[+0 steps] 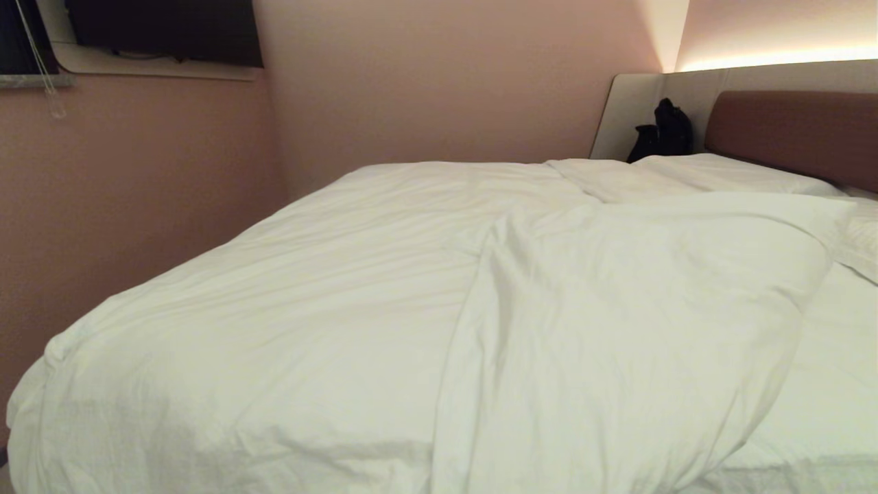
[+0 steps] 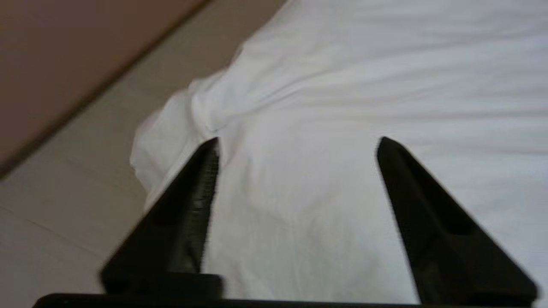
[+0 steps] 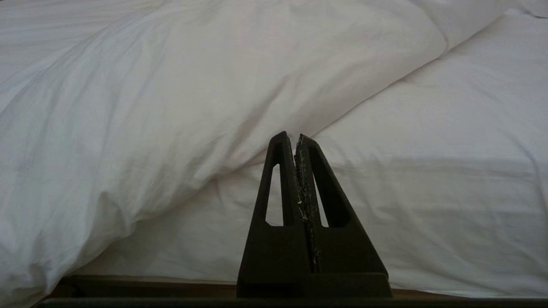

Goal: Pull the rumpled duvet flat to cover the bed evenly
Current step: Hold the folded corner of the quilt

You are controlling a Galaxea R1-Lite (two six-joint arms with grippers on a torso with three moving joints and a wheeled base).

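The jaws of the left gripper [image 2: 297, 139] stand spread wide with nothing between them, hanging over a bunched corner of the duvet [image 2: 342, 107] where it spills off the bed's edge toward the pale floor [image 2: 64, 201]. The jaws of the right gripper [image 3: 293, 136] are pressed together, empty, pointing at the side of the bed [image 3: 449, 205] just below a drooping fold of the duvet [image 3: 171, 107]. Neither arm shows in the head view.

The duvet [image 1: 384, 302] is thick, puffy and plain white, creased softly all over. It lies across most of the bed, but not evenly: a broad flap is doubled back over itself on the robot's right half, its folded edge running from near the pillows down to the near side (a long diagonal ridge marks it). To the right of that flap a strip of smoother white bedding [image 1: 837, 384] is uncovered. On the left the duvet reaches the bed's corner and hangs over it in a rounded bulge.

At the far end sit white pillows [image 1: 713, 175] against a brown headboard [image 1: 796, 134], with a small black object [image 1: 664, 130] in the corner beside it. Pinkish walls [image 1: 137, 178] close in the bed on the left and behind.
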